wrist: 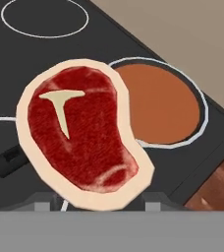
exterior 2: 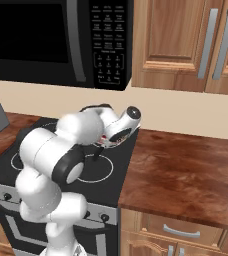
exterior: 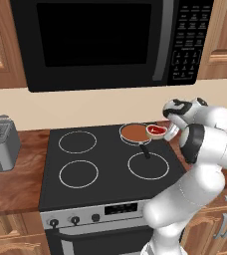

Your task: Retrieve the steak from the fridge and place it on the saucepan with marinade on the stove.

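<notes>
From the left, a toaster [exterior: 1,142] stands beside the stove [exterior: 103,191]. On the back right burner sits the saucepan [exterior: 133,133] of marinade [wrist: 160,108], its handle pointing forward. The gripper [exterior: 161,130] clasps the steak [wrist: 82,132] just right of the pan, overlapping its rim. The pan's centre lies to the gripper's left, so the steak probably needs carrying left before release.

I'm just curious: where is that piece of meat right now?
The steak is in the gripper, hanging at the right edge of the saucepan on the stove's back right burner.
</notes>
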